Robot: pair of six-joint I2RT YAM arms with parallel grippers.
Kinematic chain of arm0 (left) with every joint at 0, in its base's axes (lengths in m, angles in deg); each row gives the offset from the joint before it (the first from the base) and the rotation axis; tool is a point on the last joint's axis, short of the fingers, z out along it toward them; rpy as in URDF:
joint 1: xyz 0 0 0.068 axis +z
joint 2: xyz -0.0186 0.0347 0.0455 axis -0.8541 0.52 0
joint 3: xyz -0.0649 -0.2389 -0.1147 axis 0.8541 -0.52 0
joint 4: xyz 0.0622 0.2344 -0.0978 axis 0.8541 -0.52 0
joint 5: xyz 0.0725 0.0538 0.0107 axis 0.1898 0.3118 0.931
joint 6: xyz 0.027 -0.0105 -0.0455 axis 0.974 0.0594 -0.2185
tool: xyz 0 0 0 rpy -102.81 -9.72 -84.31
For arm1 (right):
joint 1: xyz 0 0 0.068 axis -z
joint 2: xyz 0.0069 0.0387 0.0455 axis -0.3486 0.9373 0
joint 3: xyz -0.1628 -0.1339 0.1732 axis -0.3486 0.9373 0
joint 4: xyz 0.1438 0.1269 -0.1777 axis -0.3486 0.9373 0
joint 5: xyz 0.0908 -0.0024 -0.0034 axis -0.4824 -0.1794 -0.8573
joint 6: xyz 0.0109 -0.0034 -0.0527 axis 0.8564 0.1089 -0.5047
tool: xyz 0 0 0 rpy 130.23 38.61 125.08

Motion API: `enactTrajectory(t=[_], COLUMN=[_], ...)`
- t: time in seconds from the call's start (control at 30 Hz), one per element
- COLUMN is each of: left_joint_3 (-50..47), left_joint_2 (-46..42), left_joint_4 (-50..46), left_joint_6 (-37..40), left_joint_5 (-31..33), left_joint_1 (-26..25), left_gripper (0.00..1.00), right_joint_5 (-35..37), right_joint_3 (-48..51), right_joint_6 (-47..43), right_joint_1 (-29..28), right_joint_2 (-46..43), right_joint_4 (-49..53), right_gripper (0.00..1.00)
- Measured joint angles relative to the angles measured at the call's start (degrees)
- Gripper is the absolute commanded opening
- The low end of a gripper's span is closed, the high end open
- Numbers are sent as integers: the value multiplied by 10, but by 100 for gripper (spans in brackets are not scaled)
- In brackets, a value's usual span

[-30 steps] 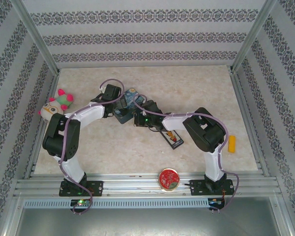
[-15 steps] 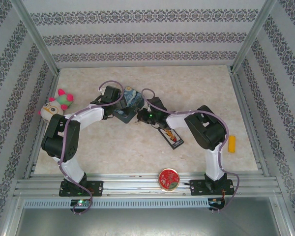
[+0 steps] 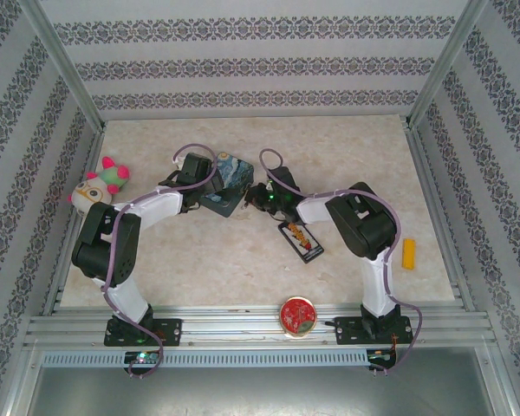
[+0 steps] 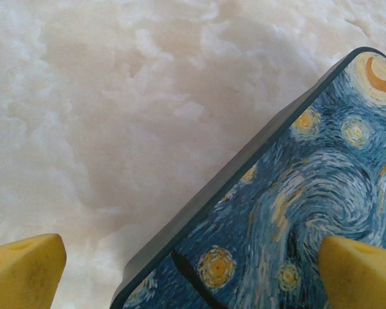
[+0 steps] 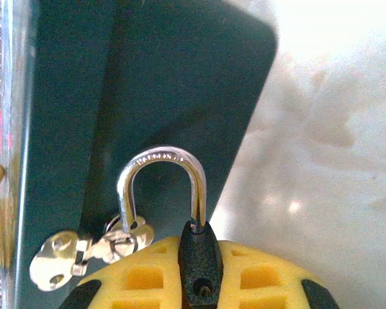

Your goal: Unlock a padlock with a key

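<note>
Placing step: right gripper point(image 5: 199, 286) clamps the padlock point(image 5: 198, 248) beside the tin point(image 5: 148, 84); left gripper point(image 4: 193, 273) is wide open and empty; right gripper should next lower the padlock to the table and let go.

Bright, even light from above leaves only soft shadows on my tabletop point(image 3: 347, 156). At my right wrist the tabletop blows out white, the padlock point(image 5: 198, 257) glints, and my yellow fingers point(image 5: 276, 264) blur.

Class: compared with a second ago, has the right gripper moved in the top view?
Yes: the right gripper has shifted rightward and slightly farther back, judged against the pack.
</note>
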Motion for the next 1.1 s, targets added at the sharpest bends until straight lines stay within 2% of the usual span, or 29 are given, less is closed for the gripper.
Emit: enactTrajectory(t=[0.4, 0.63, 0.8, 0.97, 1.1], left_joint_3=[-6, -19, -31, -51, -68], left_joint_2=[-6, -31, -74, -127, -160], left_joint_4=[0, -15, -24, -26, -26], left_joint_6=[-1, 1, -2, -12, -22], left_joint_5=[0, -11, -17, -26, -35], left_joint_1=[2, 13, 16, 17, 22], left_gripper=[99, 99, 99, 99, 99], right_joint_5=[-1, 0, 5, 33, 46], right_joint_3=[3, 43, 42, 29, 0], right_joint_6=[-9, -71, -123, -165, -187], right_joint_1=[12, -15, -49, -82, -89], right_joint_2=[-8, -103, -134, -128, -111], right_joint_4=[17, 134, 229, 335, 376], right_gripper=[0, 0, 1, 8, 25])
